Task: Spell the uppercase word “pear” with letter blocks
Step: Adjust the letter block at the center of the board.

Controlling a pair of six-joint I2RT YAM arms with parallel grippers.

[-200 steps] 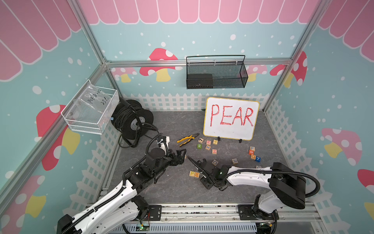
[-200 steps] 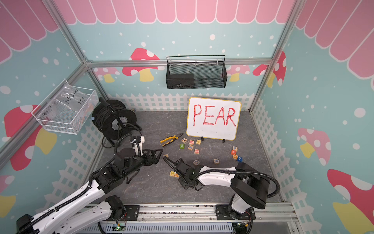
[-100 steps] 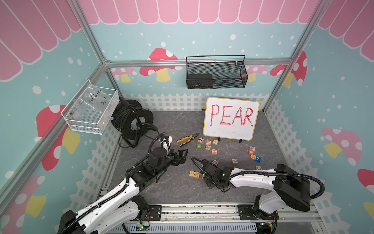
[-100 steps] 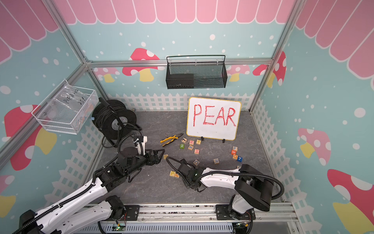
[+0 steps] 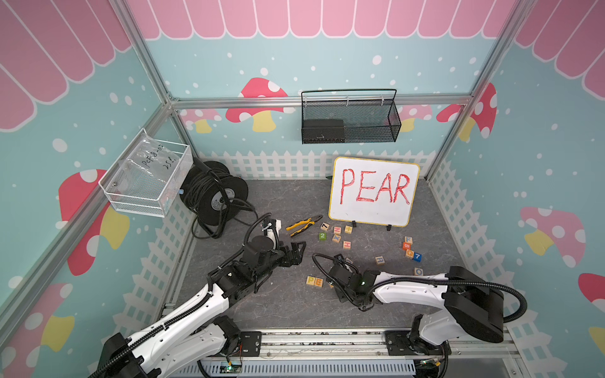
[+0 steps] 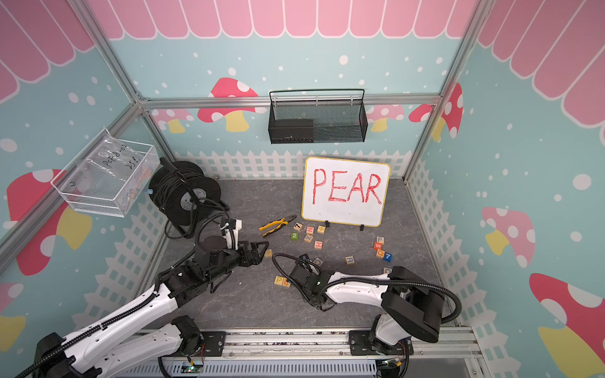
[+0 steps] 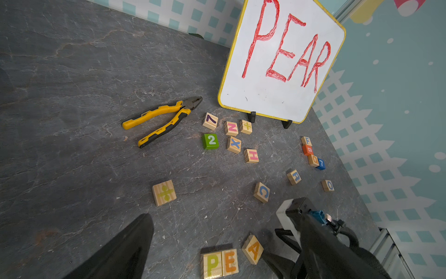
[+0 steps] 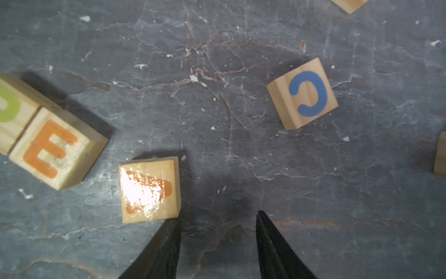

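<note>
P and E sit flush toward the counter's front edge, A just beside E but skewed. The right fingers are parted and empty, one tip touching A, probably nudging it straight. The left fingers hang wide open. R sits well apart.

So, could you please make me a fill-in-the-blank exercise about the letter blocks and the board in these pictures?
1. The P block touches the E block, whose letter is coloured ____.
2. The skewed block beside them shows the letter ____.
3. The R block, lying apart from that row, has a ____ letter.
4. The word on the whiteboard is written in ____.
Missing words: orange; A; blue; red.
</note>
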